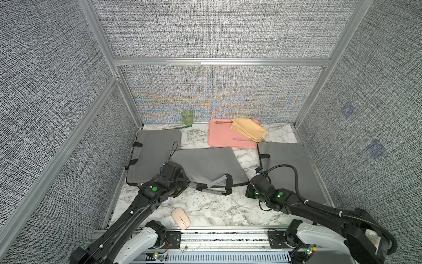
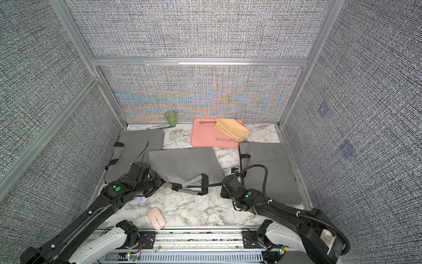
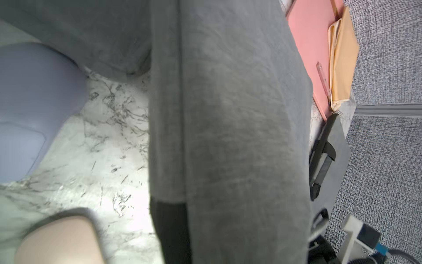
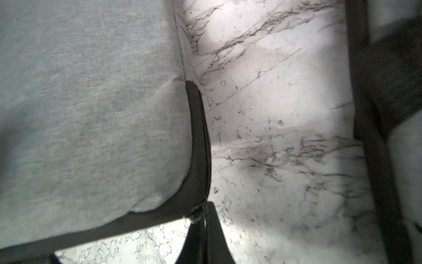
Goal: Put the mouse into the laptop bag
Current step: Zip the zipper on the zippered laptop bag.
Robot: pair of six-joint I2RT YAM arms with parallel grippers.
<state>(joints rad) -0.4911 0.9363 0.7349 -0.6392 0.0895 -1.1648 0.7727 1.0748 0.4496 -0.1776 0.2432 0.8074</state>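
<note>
The pink mouse [image 1: 181, 218] looks light, hard-shelled and smooth, so it could slip; take it across its 2 long sides, low on the shell. It lies on the table [image 1: 212, 205] at the near edge, apart from both arms and closer to your left one. Your left end effector [image 1: 183, 180] is pressed together, pinching the near corner of the middle laptop bag [image 1: 205, 162]. Your right end effector [image 4: 205, 212] is pressed together at that bag's zip end, possibly on the pull

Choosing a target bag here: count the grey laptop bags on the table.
3. Left bag lies far left; middle bag sits angled at centre; right bag lies far right. None appears hidden.
</note>
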